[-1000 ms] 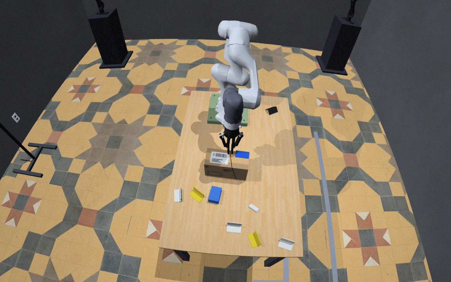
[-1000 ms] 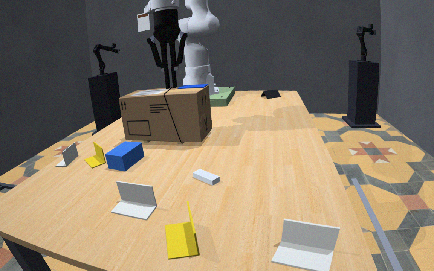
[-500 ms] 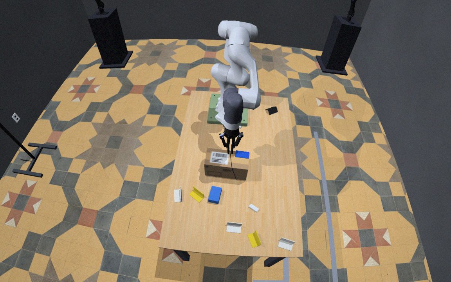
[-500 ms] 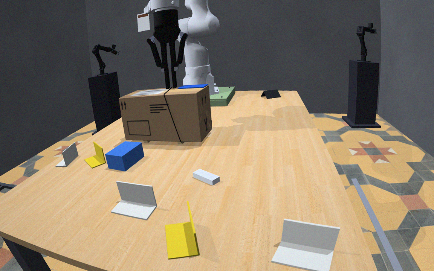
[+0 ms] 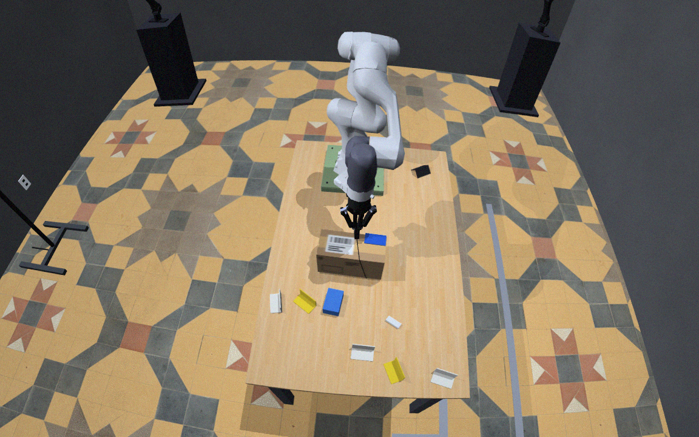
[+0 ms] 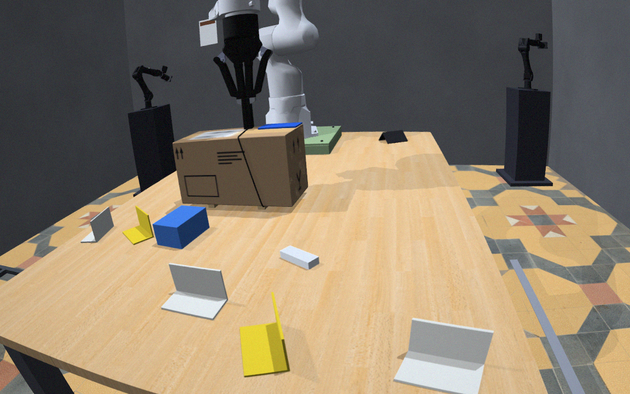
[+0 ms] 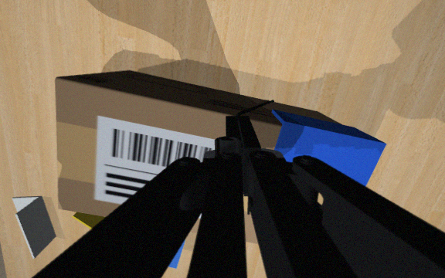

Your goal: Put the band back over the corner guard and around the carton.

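A brown carton [image 5: 349, 255] with a barcode label stands in the middle of the table; it also shows in the exterior view [image 6: 241, 166] and the wrist view [image 7: 149, 147]. A blue corner guard [image 5: 375, 239] sits on its top far right edge, seen too in the other views [image 6: 279, 126] [image 7: 323, 148]. A thin black band runs slanted down the carton's front face, left of the guard and not over it. My gripper [image 6: 247, 122] points straight down onto the carton's top and is shut on the band [image 7: 255, 106], right beside the guard.
A blue block [image 6: 180, 225], yellow angle pieces [image 6: 139, 226] [image 6: 263, 342], white angle pieces [image 6: 196, 291] [image 6: 442, 355] [image 6: 98, 225] and a small white block [image 6: 299, 257] lie on the near half of the table. A black angle piece [image 6: 393, 136] and the green arm base [image 6: 324, 139] are at the far end.
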### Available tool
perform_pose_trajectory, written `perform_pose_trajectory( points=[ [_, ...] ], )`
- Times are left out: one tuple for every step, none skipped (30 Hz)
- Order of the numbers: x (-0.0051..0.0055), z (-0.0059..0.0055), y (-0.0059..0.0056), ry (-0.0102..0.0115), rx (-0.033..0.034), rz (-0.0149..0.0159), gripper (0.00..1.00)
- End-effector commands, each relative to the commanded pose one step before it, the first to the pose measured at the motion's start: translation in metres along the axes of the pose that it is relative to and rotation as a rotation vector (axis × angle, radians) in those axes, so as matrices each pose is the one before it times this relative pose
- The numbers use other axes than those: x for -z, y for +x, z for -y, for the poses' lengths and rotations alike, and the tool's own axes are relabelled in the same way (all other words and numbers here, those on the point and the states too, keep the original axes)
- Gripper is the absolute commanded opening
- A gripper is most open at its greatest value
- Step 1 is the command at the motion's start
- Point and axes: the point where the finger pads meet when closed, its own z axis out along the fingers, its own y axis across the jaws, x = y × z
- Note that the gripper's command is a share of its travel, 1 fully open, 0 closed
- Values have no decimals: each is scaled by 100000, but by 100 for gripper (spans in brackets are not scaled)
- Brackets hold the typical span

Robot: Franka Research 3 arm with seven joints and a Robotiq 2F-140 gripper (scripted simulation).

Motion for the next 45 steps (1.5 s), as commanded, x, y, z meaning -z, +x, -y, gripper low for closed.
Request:
perform_pose_trajectory(
  points=[
    [-118,16,29,119,-278,-87,10],
    [0,0,0,0,0,0,10],
    [0,0,0,0,0,0,10],
    [0,0,0,0,0,0,10],
    [0,0,0,0,0,0,10],
    [0,0,0,0,0,0,10],
    [0,0,0,0,0,0,10],
    [0,0,0,0,0,0,10],
    [0,0,0,0,0,0,10],
    [0,0,0,0,0,0,10],
    [0,0,0,0,0,0,10],
    [0,0,0,0,0,0,10],
    [0,0,0,0,0,0,10],
    [0,0,0,0,0,0,10],
    [0,0,0,0,0,0,10],
    [0,0,0,0,0,0,10],
    [0,0,0,0,0,0,10],
    [0,0,0,0,0,0,10],
    [0,0,0,0,0,0,10],
    [0,0,0,0,0,0,10],
    [0,0,0,0,0,0,10],
    [0,0,0,0,0,0,10],
    [0,0,0,0,0,0,10],
    [0,0,0,0,0,0,10],
    [0,0,0,0,0,0,10],
    [0,0,0,0,0,0,10],
    [1,0,0,0,0,0,10],
    [6,0,0,0,0,0,10],
    [15,0,0,0,0,0,10],
    [27,0,0,0,0,0,10],
    [40,0,0,0,0,0,10],
    [54,0,0,0,0,0,10],
    [69,0,0,0,0,0,10],
    [82,0,0,0,0,0,10],
    [95,0,0,0,0,0,10],
    [105,0,0,0,0,0,10],
    [114,0,0,0,0,0,10],
    [119,0,0,0,0,0,10],
    [0,0,0,0,0,0,10],
    [0,0,0,0,0,0,10],
    [122,0,0,0,0,0,10],
    [122,0,0,0,0,0,10],
    [120,0,0,0,0,0,10],
    [114,0,0,0,0,0,10],
    [106,0,0,0,0,0,10]
  ],
)
